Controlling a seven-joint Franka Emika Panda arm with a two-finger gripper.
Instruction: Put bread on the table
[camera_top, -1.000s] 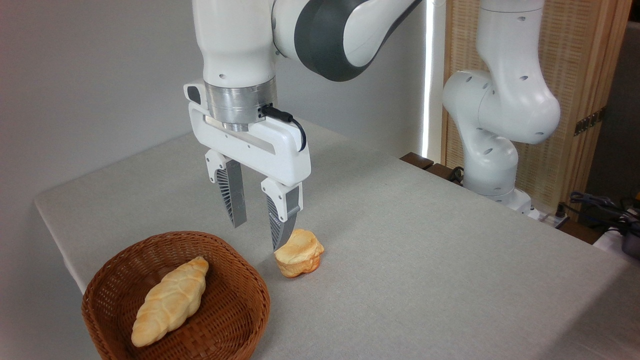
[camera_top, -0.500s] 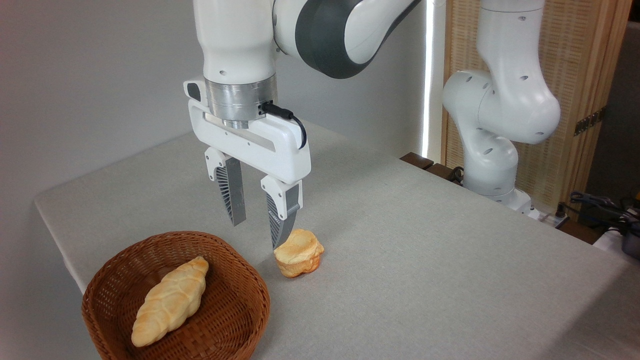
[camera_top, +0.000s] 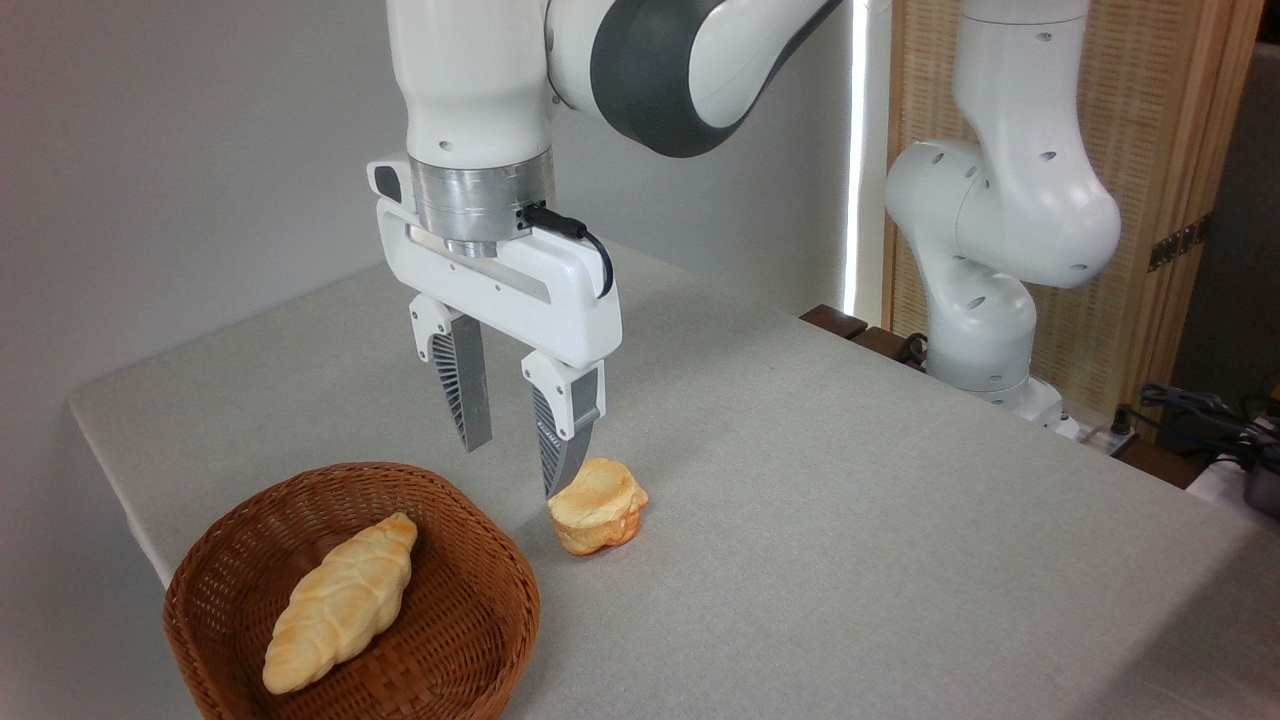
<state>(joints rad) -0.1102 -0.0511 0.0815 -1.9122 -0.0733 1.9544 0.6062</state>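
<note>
bread (camera_top: 598, 519): small chunky roll, pale golden top, orange-brown toasted edges, sitting upright on table (camera_top: 850, 520), free of any grip, lying just right of round brown wicker basket (camera_top: 352, 590), outside its rim. table: large flat top covered in light grey-beige cloth, carrying bread near its front left part, stretching far right of basket.

The surface (camera_top: 850, 520) wears plain light grey-beige cloth. On it, the bread (camera_top: 598, 519) is pale golden on top with orange-brown edges. Left of the bread, the basket (camera_top: 460, 640) is brown woven wicker, holding a golden braided loaf (camera_top: 340, 603). The claw (camera_top: 512, 470) is white with grey ribbed fingers (camera_top: 462, 385).
</note>
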